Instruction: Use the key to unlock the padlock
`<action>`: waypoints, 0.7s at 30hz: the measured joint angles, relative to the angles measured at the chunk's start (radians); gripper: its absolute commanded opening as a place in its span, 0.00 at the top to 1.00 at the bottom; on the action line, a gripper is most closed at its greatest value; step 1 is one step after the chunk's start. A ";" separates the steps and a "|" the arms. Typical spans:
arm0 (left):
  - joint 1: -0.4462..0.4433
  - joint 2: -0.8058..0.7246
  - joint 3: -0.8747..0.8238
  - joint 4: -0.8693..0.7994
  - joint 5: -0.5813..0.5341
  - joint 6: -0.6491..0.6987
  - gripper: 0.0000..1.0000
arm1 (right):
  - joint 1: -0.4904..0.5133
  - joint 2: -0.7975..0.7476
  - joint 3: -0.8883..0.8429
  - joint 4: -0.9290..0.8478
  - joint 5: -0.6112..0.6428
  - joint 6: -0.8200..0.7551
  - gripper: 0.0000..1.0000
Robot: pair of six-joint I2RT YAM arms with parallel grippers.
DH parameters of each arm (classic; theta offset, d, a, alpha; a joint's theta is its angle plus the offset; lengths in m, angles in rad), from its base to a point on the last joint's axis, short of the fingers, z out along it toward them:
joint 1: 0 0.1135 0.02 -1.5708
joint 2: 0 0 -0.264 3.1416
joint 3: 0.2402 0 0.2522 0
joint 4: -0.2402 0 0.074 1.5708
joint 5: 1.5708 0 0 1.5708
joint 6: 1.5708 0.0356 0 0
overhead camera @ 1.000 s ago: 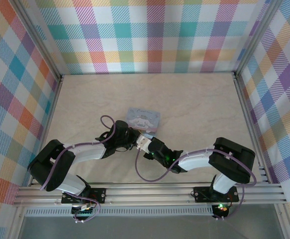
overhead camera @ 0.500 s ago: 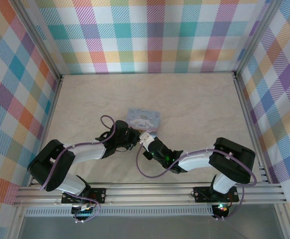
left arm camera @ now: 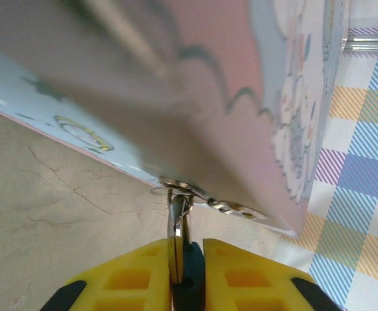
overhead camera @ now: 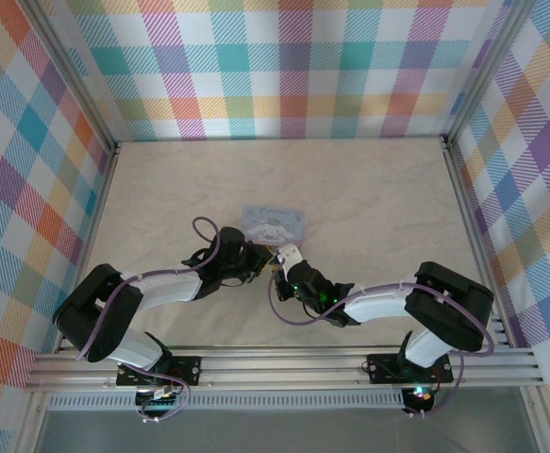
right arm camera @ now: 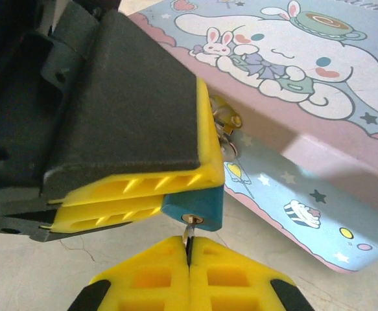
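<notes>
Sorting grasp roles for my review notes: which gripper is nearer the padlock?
Left. The left gripper clamps the padlock body directly between its fingers. The right gripper sits just off the keyhole end, reaching the padlock only through the key it pinches.

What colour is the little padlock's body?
The padlock body is teal-blue; the right wrist view shows it best.

Enclosure: plaid-lined cell, marbled table top

The walls carry a pastel plaid of teal, purple, orange and yellow. The table top is beige with fine veining, evenly lit. Aluminium posts mark the rear corners, and a slotted rail spans the near edge.
</notes>
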 measured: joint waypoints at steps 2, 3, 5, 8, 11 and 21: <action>0.000 0.000 0.000 0.001 0.000 0.006 0.71 | -0.008 0.000 -0.001 -0.008 0.000 0.019 1.00; 0.000 0.000 0.000 0.001 0.000 0.007 0.69 | -0.014 0.000 -0.003 -0.015 0.000 0.028 1.00; 0.000 0.000 0.000 -0.001 -0.001 0.010 0.67 | -0.027 0.002 -0.006 -0.032 0.000 0.045 1.00; 0.000 -0.001 0.000 -0.008 -0.003 0.021 0.64 | -0.039 0.004 -0.006 -0.041 -0.003 0.065 1.00; 0.000 -0.013 0.000 -0.042 -0.012 0.032 0.62 | -0.048 0.004 -0.006 -0.049 -0.016 0.085 1.00; 0.003 -0.130 0.020 -0.190 -0.072 0.099 0.54 | -0.111 -0.012 -0.057 -0.023 -0.117 0.212 1.00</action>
